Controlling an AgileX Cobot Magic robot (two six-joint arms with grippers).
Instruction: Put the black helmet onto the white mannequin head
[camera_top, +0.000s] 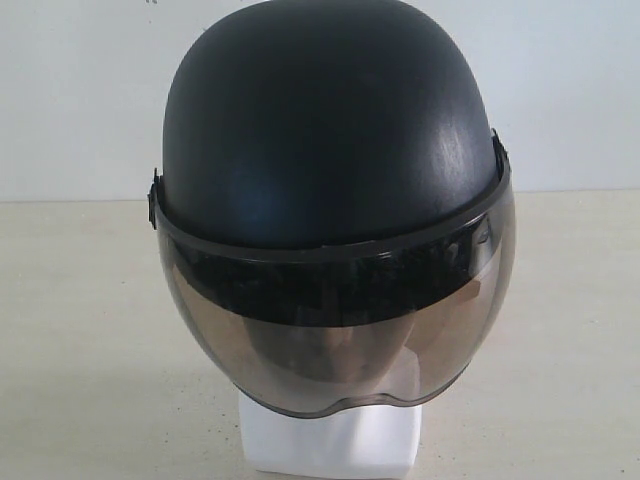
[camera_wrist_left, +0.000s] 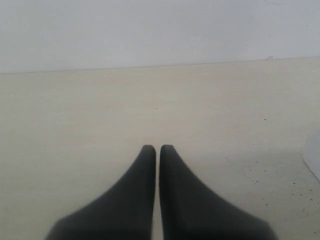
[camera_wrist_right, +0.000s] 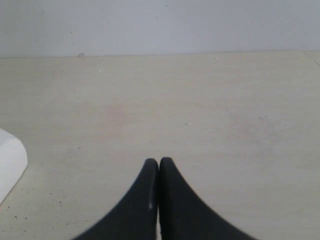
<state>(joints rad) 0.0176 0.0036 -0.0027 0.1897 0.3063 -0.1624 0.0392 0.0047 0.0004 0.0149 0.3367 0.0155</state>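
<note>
Matte-black round helmet (camera_top: 330, 130) covers the smooth white mannequin head (camera_top: 335, 445); we judge it stiff, slippery, best gripped at the rim. Left gripper (camera_wrist_left: 157, 148) and right gripper (camera_wrist_right: 159, 161): closed, empty.

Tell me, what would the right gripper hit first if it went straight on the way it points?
Nothing nearby, it seems. The shut right gripper points over bare table toward the wall, which is probably the first thing it would meet. The white block sits off that line.
</note>
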